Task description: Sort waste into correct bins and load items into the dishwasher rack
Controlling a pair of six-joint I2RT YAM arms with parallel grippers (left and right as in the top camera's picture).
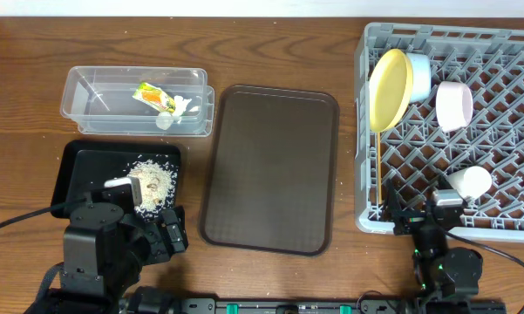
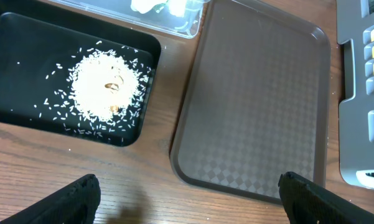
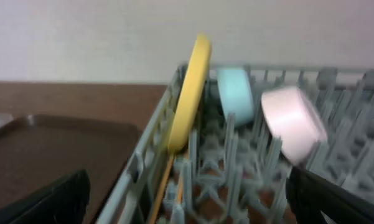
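Note:
The grey dishwasher rack (image 1: 506,228) stands at the right. In it a yellow plate (image 1: 390,87) stands on edge, with a light blue bowl (image 1: 417,74), a pale bowl (image 1: 453,105) and a small cup (image 1: 469,181) nearby, and chopsticks (image 1: 379,170) lie along its left wall. The clear tub (image 1: 96,96) holds a green-and-orange wrapper (image 1: 154,96) and white scraps (image 1: 179,106). Rice (image 1: 153,181) is piled in the black tray (image 1: 91,170). My left gripper (image 2: 190,202) is open and empty at the front-right corner of the black tray (image 2: 25,68). My right gripper (image 3: 187,199) is open and empty at the rack's front-left corner (image 3: 143,168).
A large dark brown serving tray (image 1: 270,166) lies bare between the bins and the rack; it also shows in the left wrist view (image 2: 255,93). Both arm bases sit at the table's front edge. Cables trail off to both sides.

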